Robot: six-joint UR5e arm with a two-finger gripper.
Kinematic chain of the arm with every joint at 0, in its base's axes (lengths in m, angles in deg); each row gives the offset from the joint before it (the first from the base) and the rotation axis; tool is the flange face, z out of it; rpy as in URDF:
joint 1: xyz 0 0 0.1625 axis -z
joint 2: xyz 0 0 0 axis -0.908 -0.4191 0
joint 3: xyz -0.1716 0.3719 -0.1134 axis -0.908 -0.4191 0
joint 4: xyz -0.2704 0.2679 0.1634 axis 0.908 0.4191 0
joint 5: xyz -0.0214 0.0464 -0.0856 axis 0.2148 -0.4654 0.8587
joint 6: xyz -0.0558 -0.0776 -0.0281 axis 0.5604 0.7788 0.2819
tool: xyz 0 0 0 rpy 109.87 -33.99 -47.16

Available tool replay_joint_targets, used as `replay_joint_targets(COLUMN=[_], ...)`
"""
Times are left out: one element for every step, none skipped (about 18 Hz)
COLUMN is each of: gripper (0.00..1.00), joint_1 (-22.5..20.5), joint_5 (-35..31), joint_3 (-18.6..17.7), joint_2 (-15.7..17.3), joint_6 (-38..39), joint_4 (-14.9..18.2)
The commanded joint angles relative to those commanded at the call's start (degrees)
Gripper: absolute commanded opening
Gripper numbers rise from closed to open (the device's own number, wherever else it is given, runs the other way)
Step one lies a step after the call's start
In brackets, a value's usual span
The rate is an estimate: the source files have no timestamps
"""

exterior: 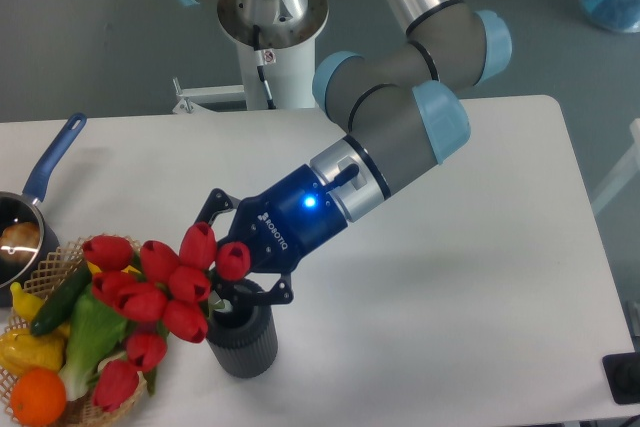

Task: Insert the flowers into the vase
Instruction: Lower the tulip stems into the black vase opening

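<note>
We see the flowers [160, 292] leaning left out of the vase [243, 339], their red heads spread over the rim of the basket [40, 265] while the stem ends appear to sit in the vase mouth, which stands near the table's [480, 277] front edge. The gripper [238, 267] hangs right over that mouth, its fingers spread on either side of the stems; whether they press the bunch we cannot tell, since the buds hide the contact. Our worry is the tilt: the heavy heads overhang to the left, so if the stems are only shallowly seated, letting go could let the bunch topple out or tip the small vase toward the basket. A finger snagging a leaf on withdrawal could drag it too. We count about ten tulip heads, one vase, one basket of vegetables, and one pan [30, 209] at the left edge.
</note>
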Motion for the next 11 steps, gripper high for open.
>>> replay_joint_targets(gripper=[0.0,0.0,0.0,0.0,0.0,0.0,0.0,0.0,0.0,0.0,0.0], joint_1=[0.0,0.0,0.0,0.0,0.0,0.0,0.0,0.0,0.0,0.0,0.0], joint_5=[-0.53,-0.63,-0.71,-0.89,-1.59,-2.29,-2.65,-3.17,-3.96,-4.4,-4.58], joint_3=[-0.27,-0.53,-0.53,-0.53,-0.62,-0.97,-1.5,-2.2,-2.81,-3.43,-3.96], joint_2=[-0.18,-0.26,-0.7,-1.05,-1.4,-1.67,-1.93,-2.02,-2.11,-2.11,-2.11], joint_6=[0.0,-0.09,-0.35,-0.61,-1.14,-1.84,-2.72,-3.42,-4.12,-4.57,-4.66], joint_4=[-0.35,-0.53,-0.79,-0.88,-0.88,-0.88,-0.88,-0.88,-0.88,-1.06,-1.15])
